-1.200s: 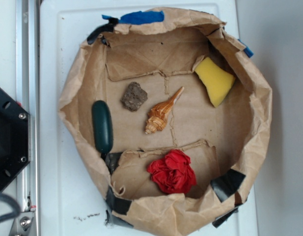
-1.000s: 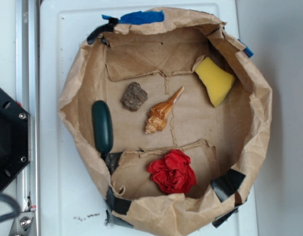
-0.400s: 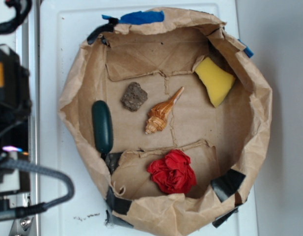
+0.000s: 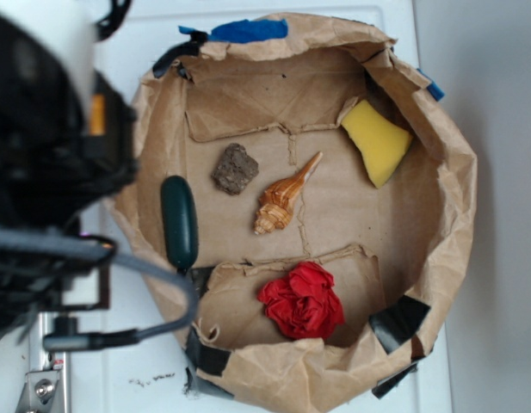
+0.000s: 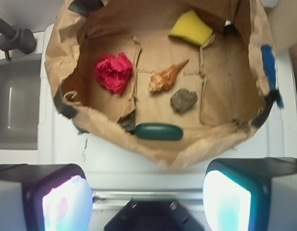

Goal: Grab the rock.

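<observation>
Wrist view shows the gripper (image 5: 147, 202) spread wide, empty, outside the paper bag (image 5: 138, 144). The rock (image 5: 183, 100) lies inside, between shell (image 5: 166, 77) and green oval (image 5: 158, 131); descend centred, avoiding both.

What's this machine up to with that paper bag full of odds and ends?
A robot arm is after the rock, which lies in the open paper bag beside a seashell. A red paper ball, a yellow sponge and a dark green oval object are in there too. The gripper is open and sits outside the bag's rim, holding nothing.
</observation>
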`<state>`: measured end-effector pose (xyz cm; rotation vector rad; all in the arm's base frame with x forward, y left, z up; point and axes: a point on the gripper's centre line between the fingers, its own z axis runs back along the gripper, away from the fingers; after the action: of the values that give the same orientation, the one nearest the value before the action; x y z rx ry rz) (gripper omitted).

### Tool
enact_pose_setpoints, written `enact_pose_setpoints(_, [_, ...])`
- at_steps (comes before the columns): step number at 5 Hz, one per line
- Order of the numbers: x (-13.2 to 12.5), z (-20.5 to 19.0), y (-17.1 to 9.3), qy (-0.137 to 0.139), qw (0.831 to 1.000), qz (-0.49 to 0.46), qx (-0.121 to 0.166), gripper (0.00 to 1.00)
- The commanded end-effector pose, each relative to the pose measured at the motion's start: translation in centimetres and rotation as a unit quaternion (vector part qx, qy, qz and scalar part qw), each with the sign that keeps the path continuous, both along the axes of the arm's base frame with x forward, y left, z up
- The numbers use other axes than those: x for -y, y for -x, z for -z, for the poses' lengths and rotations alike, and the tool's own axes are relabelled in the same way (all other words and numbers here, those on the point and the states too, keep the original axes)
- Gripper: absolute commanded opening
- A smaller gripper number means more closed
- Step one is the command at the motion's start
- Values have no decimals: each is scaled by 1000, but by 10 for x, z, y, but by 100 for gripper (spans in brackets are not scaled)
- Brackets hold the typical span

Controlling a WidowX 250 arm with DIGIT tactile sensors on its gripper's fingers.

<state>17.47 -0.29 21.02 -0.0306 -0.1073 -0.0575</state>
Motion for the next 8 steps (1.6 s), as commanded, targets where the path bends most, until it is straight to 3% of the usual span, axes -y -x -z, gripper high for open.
enact_pose_setpoints(1, [15, -5, -51, -14, 997, 81, 5, 100])
enact_pose_setpoints(2, [12, 13, -66, -10, 989, 147, -8, 100])
enact_pose_setpoints(3, [-4, 37, -70, 21, 973, 228, -17, 100])
enact_pose_setpoints(4, [-18, 60, -74, 10, 968, 251, -10, 100])
enact_pose_setpoints(8, [-18, 60, -74, 10, 968, 251, -10, 100])
